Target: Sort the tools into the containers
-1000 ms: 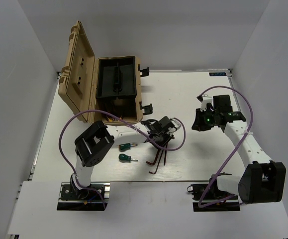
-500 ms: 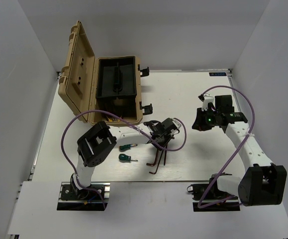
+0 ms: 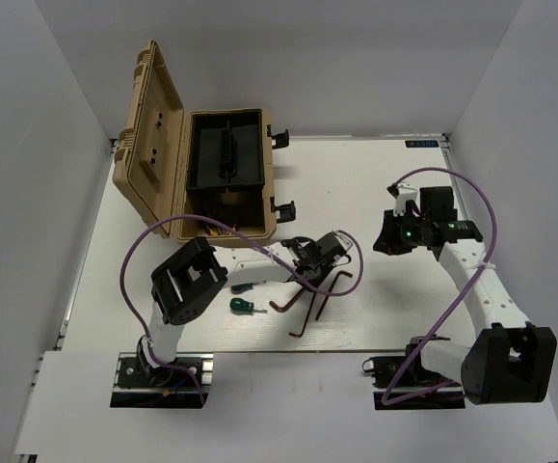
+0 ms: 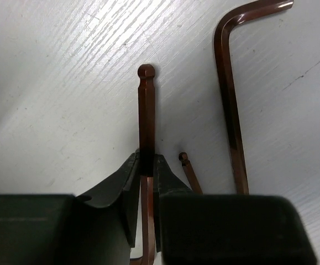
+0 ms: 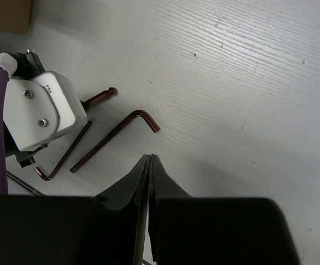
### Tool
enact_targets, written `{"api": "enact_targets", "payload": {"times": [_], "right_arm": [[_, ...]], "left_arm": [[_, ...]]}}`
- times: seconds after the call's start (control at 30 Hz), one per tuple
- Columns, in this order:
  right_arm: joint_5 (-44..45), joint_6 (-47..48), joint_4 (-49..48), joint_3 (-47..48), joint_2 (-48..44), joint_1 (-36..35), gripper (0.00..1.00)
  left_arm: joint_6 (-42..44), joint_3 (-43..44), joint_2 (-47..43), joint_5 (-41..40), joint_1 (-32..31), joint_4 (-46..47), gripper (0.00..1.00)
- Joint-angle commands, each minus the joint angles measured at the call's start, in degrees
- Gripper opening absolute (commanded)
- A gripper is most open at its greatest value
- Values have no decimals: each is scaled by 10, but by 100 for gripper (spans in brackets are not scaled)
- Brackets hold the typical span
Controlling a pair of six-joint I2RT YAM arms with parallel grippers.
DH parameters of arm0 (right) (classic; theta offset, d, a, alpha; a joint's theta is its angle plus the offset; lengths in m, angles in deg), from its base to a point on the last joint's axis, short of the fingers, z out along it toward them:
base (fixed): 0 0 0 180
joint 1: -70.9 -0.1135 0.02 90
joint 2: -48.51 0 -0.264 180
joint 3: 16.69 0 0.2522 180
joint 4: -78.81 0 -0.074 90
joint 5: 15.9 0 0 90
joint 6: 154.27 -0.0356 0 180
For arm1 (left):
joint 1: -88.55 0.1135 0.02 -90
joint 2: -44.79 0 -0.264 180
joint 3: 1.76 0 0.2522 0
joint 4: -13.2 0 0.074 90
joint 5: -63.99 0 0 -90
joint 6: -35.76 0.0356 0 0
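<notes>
While your left gripper point(image 4: 147, 163) pinches the hex key point(image 4: 146, 110), shaft running straight out past its tips, you have the case point(image 3: 270, 188) beyond and left, nearer this arm.

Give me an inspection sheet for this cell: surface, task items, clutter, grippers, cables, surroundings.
Surface: white table, nothing spilled seen.
Job's things: gripped hex key in the left jaws; two loose hex keys flat on the table; two green screwdrivers lying near the open toolbox.
Clutter: nothing seen.
Grippers: left gripper shut on gripped hex key; right gripper shut, empty, above bare table.
Cables: purple cables loop along both arms.
Surroundings: white walls on three sides.
</notes>
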Motion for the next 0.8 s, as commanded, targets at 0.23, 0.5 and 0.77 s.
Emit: {"api": "enact_targets", "payload": {"times": [0.23, 0.5, 0.77], "right_arm": [[-23, -6, -8, -4, -23, 12, 7], [-28, -5, -9, -5, -25, 17, 10], [-34, -1, -7, -6, -23, 19, 22]], "left_arm": [[0, 14, -7, -5, -2, -52, 2], [17, 95, -86, 23, 5, -58, 0], [58, 234, -128, 37, 15, -68, 0]]}}
